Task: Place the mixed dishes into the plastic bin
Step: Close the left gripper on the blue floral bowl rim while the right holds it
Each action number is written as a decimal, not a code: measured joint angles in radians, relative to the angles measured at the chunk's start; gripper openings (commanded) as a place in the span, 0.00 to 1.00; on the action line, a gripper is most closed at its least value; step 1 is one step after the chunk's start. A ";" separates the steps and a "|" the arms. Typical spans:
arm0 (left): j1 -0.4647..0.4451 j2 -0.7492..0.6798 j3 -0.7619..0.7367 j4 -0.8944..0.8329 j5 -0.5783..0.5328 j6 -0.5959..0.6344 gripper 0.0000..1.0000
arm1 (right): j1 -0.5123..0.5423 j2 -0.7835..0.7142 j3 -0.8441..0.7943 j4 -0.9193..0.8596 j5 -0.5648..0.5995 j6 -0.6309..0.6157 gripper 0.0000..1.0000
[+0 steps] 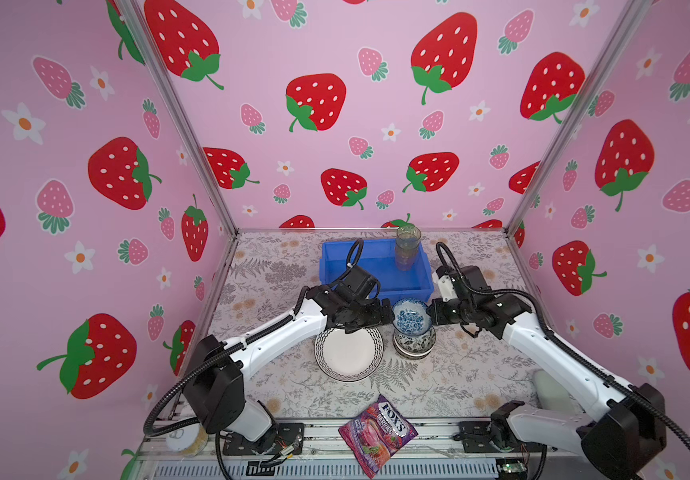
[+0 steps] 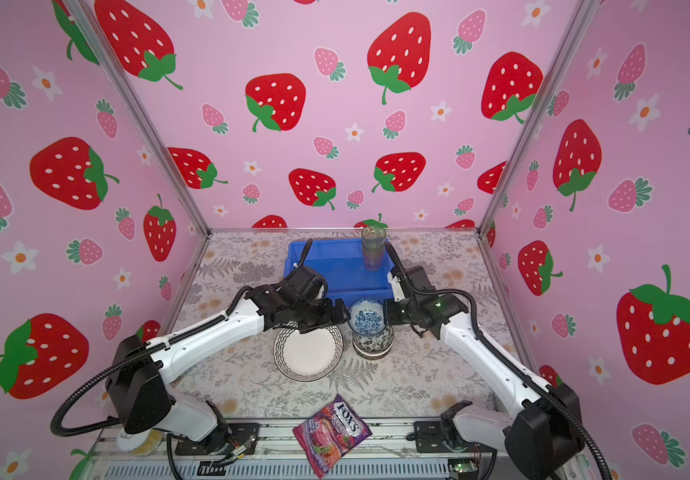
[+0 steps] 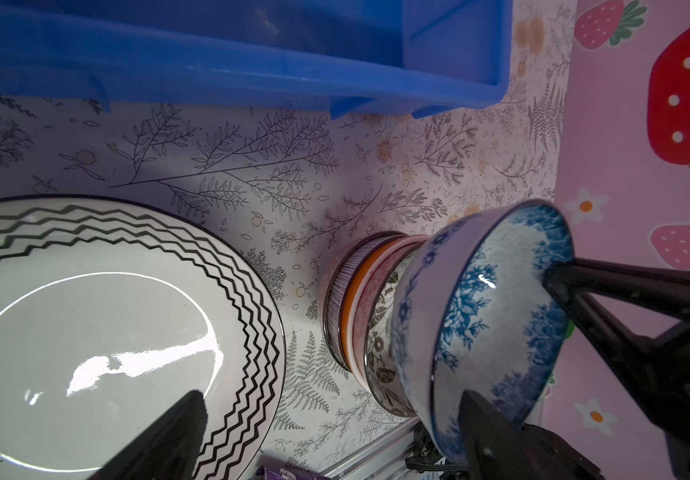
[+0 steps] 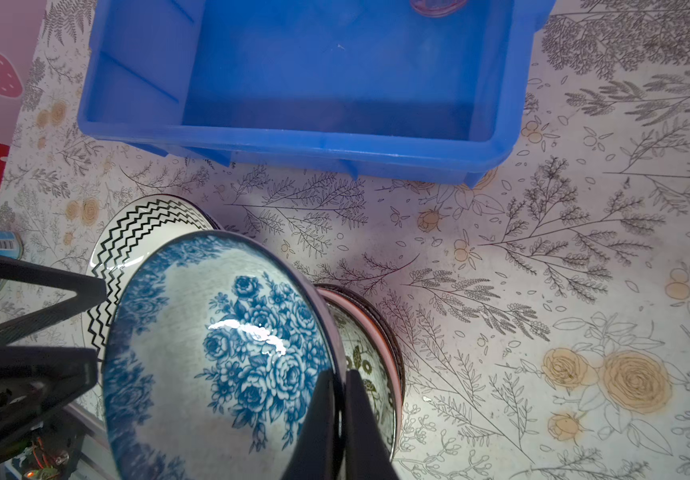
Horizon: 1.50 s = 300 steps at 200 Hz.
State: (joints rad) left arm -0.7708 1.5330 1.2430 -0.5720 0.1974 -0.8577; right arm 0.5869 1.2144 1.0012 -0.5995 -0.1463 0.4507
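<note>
At table centre, just in front of the blue plastic bin [image 1: 385, 270], a blue floral bowl [image 1: 412, 318] is tilting steeply over a stack of small patterned bowls [image 1: 414, 349], its inside facing up and toward the front. Can't tell whether its base is touching the top bowl of the stack. The right gripper [image 4: 340, 374] is pinching the bowl's rim, one finger inside and one outside, pressed close on it. The left gripper [image 4: 100, 323] is sitting at the opposite side of the bowl with its fingers spread wide, tips right at the rim, gripping nothing; whether they are touching the rim is unclear. One of its fingers is hanging over the zigzag-rimmed white plate [image 1: 347, 353], which is lying flat on the floral table [image 1: 459, 370] just left of the bowl stack, apart from it. The bin is standing behind both, near the back wall, with a nested stack of tinted glasses [image 1: 407, 249] standing upright in its far right corner. Both arms are reaching in from the front corners, meeting at the bowl. At the front edge a purple FOX'S candy bag [image 1: 378, 434] is lying partly on the metal rail, and a white-lidded jar [image 1: 183, 440] is sitting by the left arm's base, both well apart from the dishes.
</note>
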 measured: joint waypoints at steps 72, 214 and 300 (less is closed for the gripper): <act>-0.008 0.091 0.081 -0.005 0.016 0.016 0.78 | 0.000 0.024 0.026 0.000 0.001 -0.002 0.00; -0.025 0.164 0.166 -0.034 -0.003 0.041 0.34 | 0.004 0.027 0.027 0.014 0.005 -0.002 0.00; -0.030 0.170 0.174 -0.048 -0.035 0.023 0.09 | 0.006 0.040 0.038 0.021 -0.002 -0.003 0.00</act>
State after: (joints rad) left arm -0.8005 1.7031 1.4166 -0.6197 0.1623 -0.8349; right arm 0.5926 1.2541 1.0393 -0.5785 -0.1478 0.4477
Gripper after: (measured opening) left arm 0.116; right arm 0.070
